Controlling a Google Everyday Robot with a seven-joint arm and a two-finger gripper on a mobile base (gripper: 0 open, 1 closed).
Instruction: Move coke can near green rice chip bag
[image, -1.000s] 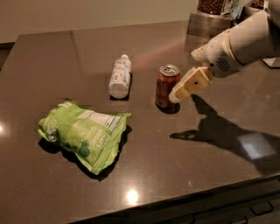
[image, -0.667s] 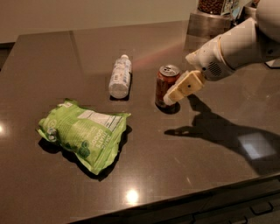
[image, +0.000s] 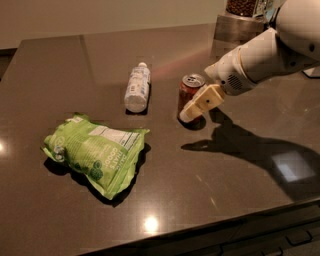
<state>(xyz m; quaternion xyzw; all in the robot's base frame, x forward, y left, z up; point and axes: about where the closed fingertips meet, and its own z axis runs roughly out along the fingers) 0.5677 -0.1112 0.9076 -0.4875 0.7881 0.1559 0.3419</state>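
Observation:
The coke can (image: 189, 89), red with a silver top, stands upright on the dark table right of centre. My gripper (image: 196, 107) reaches in from the right on a white arm and is right at the can, its cream tip overlapping the can's lower right side. The green rice chip bag (image: 95, 152) lies flat at the front left, well apart from the can, with its white label facing up.
A clear plastic bottle with a white label (image: 137, 88) lies on its side left of the can. A metal-based container (image: 240, 22) stands at the back right. The table's front edge (image: 200, 230) runs along the bottom.
My gripper has moved left and down, from just right of the can to overlapping its lower right side. The can, the bottle and the bag have not moved.

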